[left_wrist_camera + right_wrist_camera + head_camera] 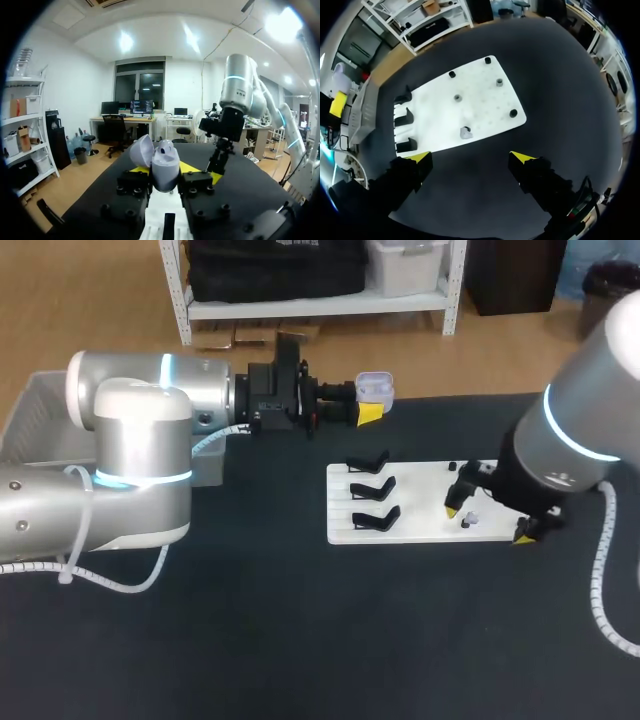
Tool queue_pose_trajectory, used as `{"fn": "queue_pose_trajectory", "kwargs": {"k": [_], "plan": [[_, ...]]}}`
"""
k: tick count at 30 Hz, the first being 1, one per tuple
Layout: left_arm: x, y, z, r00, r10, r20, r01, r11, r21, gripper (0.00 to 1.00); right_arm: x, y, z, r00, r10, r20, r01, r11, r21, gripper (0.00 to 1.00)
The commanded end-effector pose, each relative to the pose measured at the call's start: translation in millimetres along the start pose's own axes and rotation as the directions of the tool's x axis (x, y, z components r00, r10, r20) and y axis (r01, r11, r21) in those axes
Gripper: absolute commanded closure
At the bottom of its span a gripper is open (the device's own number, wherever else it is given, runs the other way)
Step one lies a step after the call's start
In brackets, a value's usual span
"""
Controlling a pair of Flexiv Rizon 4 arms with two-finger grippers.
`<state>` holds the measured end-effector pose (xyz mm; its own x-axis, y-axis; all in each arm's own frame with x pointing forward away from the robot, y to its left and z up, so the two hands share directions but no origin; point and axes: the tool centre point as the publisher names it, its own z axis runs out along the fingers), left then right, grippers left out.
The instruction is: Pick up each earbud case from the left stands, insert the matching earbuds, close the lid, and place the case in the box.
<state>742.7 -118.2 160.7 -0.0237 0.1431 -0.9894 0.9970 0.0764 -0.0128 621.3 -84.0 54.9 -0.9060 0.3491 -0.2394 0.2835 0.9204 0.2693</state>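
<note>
Holding what, that left hand (168,177)? asks the first.

The earbud case (165,164), says the second. Its two fingers are closed on the body from either side, and the lid (142,150) stands open above the fingertips, clear of them.

And the right hand (470,158)?

Spread wide with nothing in it. It hangs over the white board (485,107), and one small earbud (466,132) lies on the board just ahead of the gap between its fingers. The three black stands (402,122) sit off to one side of that hand, and all look bare.

How will the case behave?

Probably light, hard and smooth, with rounded flanks, so it could twist or slide in a pinch. The hold on the lower shell seems right, since it leaves the lid free. The hinge is likely the weak spot, so the closing push belongs on the lid's top and should be gentle.

And the earbud?

Tiny, glossy and nearly weightless, by the look of it. Squeezed off-centre, it might squirt out from the tips. The robot should take it across its narrow sides, low over the board, with a soft close.

Then the box (40,400)?

It waits behind the left hand, well apart from the case.
</note>
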Motion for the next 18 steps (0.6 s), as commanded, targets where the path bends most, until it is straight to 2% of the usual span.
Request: {"fn": "queue_pose_trajectory", "kwargs": {"k": [1,3,4,12,15,17,18], "plan": [[1.9,-1.5,0,1.000,0.005,0.008,-0.005,1.000,-0.006,1.00,-7,6,20,0.999,0.004,-0.040,-0.004,1.000,0.003,0.00],[1.9,-1.5,0,1.000,0.005,0.008,-0.005,1.000,-0.006,1.00,-7,7,23,0.999,0.011,-0.052,-0.011,1.000,-0.003,0.00],[1.9,-1.5,0,1.000,0.005,0.008,-0.005,1.000,-0.006,1.00,-7,7,25,0.998,0.013,-0.058,-0.013,1.000,-0.004,0.07],[1.9,-1.5,0,1.000,0.005,0.008,-0.005,1.000,-0.006,1.00,-12,6,34,0.996,0.025,-0.088,-0.026,1.000,-0.004,0.24],[1.9,-1.5,0,1.000,0.005,0.008,-0.005,1.000,-0.006,1.00,-12,4,38,0.995,0.033,-0.097,-0.033,0.999,-0.003,0.42],[1.9,-1.5,0,1.000,0.005,0.008,-0.005,1.000,-0.006,1.00,-13,4,38,0.995,0.035,-0.099,-0.035,0.999,-0.001,0.51],[1.9,-1.5,0,1.000,0.005,0.008,-0.005,1.000,-0.006,1.00,-13,4,38,0.994,0.035,-0.099,-0.035,0.999,0.000,0.52]]}}
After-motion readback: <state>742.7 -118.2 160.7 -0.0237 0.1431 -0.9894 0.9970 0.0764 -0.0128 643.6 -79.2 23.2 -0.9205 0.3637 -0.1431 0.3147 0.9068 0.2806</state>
